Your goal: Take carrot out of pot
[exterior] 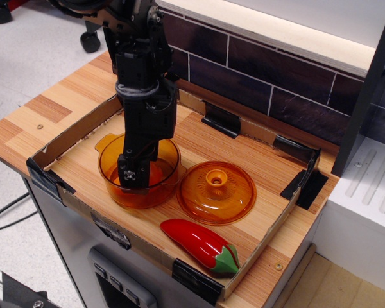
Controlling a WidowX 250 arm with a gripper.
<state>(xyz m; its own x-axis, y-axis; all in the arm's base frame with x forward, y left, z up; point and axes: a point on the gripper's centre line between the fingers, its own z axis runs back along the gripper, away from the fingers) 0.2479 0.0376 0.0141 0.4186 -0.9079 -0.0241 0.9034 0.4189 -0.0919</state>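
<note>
A wooden worktop [48, 109] of pale and reddish planks carries a low cardboard frame [70, 138] held by black clips. Behind runs a dark tiled wall [276, 80] under a pale ledge [289, 32]. Grey speckled floor [32, 51] lies at the left, with a black caster [90, 42]. A white unit [366, 205] stands at the right.
</note>
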